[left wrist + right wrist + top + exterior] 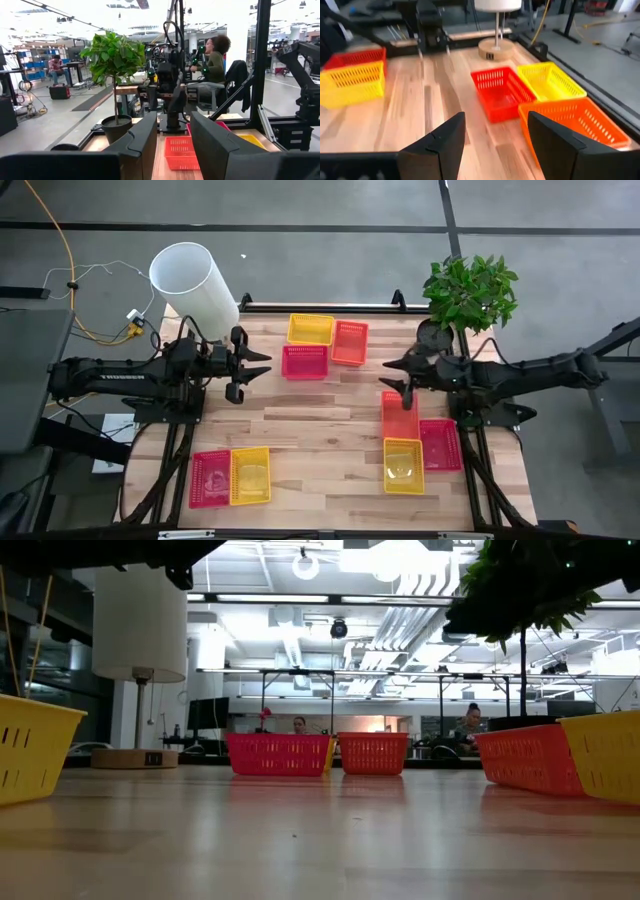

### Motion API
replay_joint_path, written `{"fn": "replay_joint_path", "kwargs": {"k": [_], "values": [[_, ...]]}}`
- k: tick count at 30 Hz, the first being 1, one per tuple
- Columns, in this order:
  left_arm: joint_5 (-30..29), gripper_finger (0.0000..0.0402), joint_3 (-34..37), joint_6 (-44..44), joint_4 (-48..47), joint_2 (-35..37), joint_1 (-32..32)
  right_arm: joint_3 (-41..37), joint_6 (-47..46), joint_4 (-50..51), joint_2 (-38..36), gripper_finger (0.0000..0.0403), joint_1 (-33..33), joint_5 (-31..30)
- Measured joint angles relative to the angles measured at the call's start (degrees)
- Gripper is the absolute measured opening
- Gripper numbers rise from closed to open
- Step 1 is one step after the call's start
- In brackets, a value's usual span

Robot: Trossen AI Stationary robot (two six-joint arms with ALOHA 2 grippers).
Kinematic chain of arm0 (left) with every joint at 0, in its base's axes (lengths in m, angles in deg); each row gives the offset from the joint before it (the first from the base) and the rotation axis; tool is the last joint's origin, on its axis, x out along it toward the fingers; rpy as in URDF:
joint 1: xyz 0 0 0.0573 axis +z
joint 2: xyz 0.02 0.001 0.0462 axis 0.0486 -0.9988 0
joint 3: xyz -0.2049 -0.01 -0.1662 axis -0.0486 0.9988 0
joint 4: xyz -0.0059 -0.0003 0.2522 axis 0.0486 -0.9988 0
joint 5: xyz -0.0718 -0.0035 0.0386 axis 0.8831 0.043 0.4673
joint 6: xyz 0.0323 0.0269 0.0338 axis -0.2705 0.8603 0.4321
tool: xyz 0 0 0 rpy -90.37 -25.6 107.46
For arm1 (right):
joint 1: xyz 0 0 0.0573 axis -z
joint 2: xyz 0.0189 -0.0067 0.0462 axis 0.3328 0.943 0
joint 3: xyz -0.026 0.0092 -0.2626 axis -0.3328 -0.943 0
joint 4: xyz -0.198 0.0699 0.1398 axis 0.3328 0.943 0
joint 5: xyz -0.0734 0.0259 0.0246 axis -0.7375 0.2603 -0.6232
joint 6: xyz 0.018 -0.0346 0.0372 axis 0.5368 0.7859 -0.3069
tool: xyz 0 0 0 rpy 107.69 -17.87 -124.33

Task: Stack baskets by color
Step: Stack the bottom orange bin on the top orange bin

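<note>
Baskets rest on their bottoms on the wooden table. A yellow [310, 329], an orange [350, 342] and a pink-red basket [305, 361] sit at the far middle. An orange [400, 415], a yellow [403, 465] and a pink-red one [440, 444] sit at the right. A pink-red [211, 478] and a yellow one [250, 475] sit near left. My right gripper [392, 377] hovers open just beyond the right orange basket's far end, fingers [560, 145] empty. My left gripper [255, 372] waits open left of the far group, holding nothing [172, 145].
A big white cylinder [195, 280] stands at the far left corner and a potted plant [468, 292] at the far right corner. Bare wood [320, 430] lies in the table's middle. People sit in the room beyond the table [212, 57].
</note>
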Motion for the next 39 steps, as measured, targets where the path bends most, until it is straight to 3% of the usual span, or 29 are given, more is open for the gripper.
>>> {"fn": "replay_joint_path", "kwargs": {"k": [17, 27, 35, 39], "values": [[0.0, 0.0106, 0.0, -0.1, -0.2, 0.0, 0.0, 0.5, 1.0, 2.3, 11.7, 0.0204, 0.0, 0.2], [-0.6, 0.0106, 0.0, -1.0, -0.4, 0.0, 0.0, 13.8, 3.5, 21.8, 23.4, 0.0204, 5.0, 0.0], [-2.4, 0.0106, 0.0, -1.0, -2.8, 0.0, 0.0, 19.7, 3.8, 34.4, 29.0, 0.0204, 8.0, 14.5], [-2.4, 0.0106, 0.0, -0.9, -3.9, 0.0, 0.0, 22.8, 0.9, 41.8, 28.9, 0.0204, 7.2, 18.5]]}}
